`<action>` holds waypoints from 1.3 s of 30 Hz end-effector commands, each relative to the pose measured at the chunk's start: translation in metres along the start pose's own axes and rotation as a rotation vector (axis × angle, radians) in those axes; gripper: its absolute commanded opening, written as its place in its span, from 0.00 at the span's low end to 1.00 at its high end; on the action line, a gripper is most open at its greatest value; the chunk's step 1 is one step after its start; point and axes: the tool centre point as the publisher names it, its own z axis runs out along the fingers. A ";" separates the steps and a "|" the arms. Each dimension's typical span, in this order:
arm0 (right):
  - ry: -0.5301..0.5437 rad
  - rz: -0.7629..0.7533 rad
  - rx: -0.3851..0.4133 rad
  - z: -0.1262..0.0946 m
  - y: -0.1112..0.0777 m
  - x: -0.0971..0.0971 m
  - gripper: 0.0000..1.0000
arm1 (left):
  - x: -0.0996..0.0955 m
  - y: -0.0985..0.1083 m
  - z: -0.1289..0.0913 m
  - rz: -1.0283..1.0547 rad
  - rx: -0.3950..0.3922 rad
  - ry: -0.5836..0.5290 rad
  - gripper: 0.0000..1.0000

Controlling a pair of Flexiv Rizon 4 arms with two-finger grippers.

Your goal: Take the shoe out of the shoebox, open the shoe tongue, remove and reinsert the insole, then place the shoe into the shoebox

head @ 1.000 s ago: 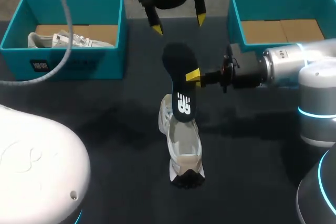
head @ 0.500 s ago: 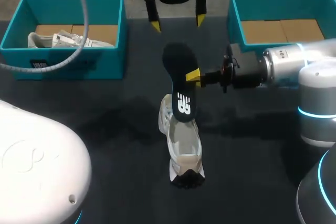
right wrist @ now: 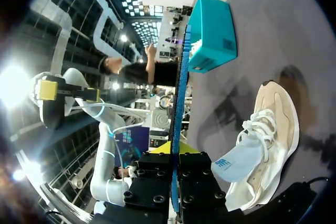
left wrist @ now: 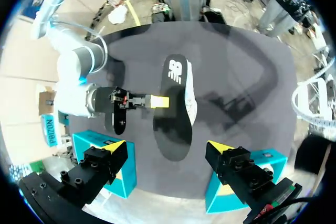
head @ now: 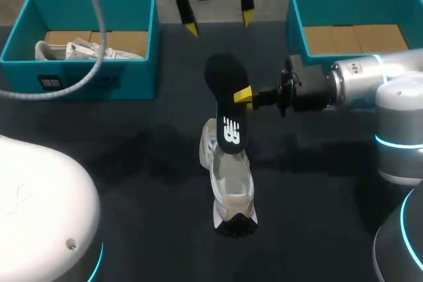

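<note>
Right gripper (head: 243,95), head view: clamped on the side edge of the black insole (head: 227,100) and holding it lifted. The insole's printed end is at the mouth of the shoe (head: 229,179), though I cannot tell whether they touch. I judge this keeps the insole lined up to go back in.
Shoe, head view: lies on the table between the 2 boxes, in the middle where either arm can reach it.
Left gripper (head: 218,23), head view: open and empty near the table's far edge, well apart from the insole. It is still moving there.
Boxes, head view: the left shoebox (head: 99,74) holds a second shoe (head: 79,51). The right shoebox (head: 297,21) shows only its cardboard floor, so it likely awaits this shoe.
Left wrist view: its own 2 yellow tips stand wide apart and touch nothing. Ahead of them the insole is pinched from the side by the right gripper, with the shoe beneath it.
Right wrist view: the insole shows edge-on as a thin blue line rising from between the closed fingers. Beside the gripper, the shoe tongue (right wrist: 239,163) is folded open over loose laces, leaving the mouth free.
Change over 1.0 s, head view: the left gripper has drawn back toward the far edge and slightly left, and the cable (head: 66,87) has swung. The right gripper, insole and shoe are unmoved.
</note>
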 end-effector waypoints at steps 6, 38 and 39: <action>-0.001 0.000 -0.002 0.001 -0.001 0.000 0.00 | 0.050 -0.011 0.007 -0.040 -0.022 -0.408 1.00; -0.001 0.000 -0.002 0.001 -0.001 0.000 0.00 | 0.084 -0.010 0.011 -0.098 -0.042 -0.645 1.00; -0.001 0.000 -0.002 0.001 -0.001 0.000 0.00 | 0.087 -0.009 0.015 -0.105 0.001 -0.683 1.00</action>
